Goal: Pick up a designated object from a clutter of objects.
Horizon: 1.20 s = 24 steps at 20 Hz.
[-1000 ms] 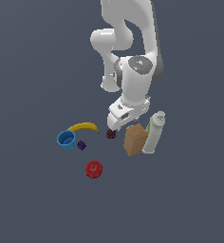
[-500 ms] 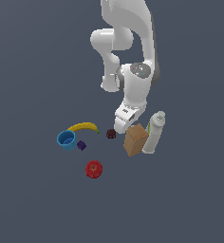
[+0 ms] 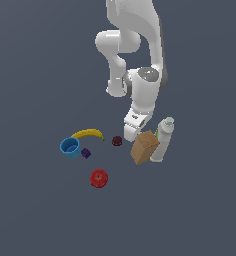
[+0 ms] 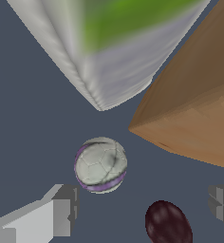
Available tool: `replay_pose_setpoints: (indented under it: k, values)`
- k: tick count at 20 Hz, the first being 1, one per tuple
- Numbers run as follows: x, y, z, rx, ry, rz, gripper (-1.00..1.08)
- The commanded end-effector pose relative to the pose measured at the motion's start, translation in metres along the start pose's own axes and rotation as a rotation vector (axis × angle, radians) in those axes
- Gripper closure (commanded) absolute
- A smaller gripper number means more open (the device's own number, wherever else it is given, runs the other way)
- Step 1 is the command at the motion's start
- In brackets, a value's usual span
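The designated object, a whitish-grey mottled ball (image 4: 100, 164), lies on the floor between the white bottle (image 4: 109, 52) and the brown box (image 4: 190, 104); in the exterior view it is hidden. The dark red lump (image 4: 167, 222) lies close beside it, also seen in the exterior view (image 3: 117, 141). My gripper (image 4: 142, 204) is open and empty above the floor, its fingers (image 4: 57, 211) spread wide, the ball just ahead of them. In the exterior view the gripper (image 3: 131, 134) hangs low behind the box (image 3: 144, 147), next to the bottle (image 3: 162, 140).
On the exterior view's left lie a yellow banana (image 3: 88, 133), a blue cup (image 3: 70, 147) and a tiny purple cube (image 3: 85, 153). A red apple (image 3: 99, 178) sits nearer the front. The box and bottle stand close on either side of the ball.
The arm has moved a little toward the exterior view's right and lowered, bringing the gripper down behind the brown box. The box has tilted to the right; the other objects have not moved.
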<state>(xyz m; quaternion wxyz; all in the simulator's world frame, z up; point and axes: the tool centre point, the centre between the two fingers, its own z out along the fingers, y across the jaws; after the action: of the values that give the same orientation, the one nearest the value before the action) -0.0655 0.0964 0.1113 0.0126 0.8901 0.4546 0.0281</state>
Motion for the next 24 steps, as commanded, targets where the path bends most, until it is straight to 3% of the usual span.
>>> replay_pose_setpoints:
  k: [1,17,24]
  values:
    - [0.0,0.0,0.0,0.0,0.0,0.0,-0.92]
    - [-0.004,-0.03,0.065,0.044,-0.033,-0.044,-0.92]
    - [-0.004,-0.033,0.073,0.049,-0.038,-0.049,-0.92]
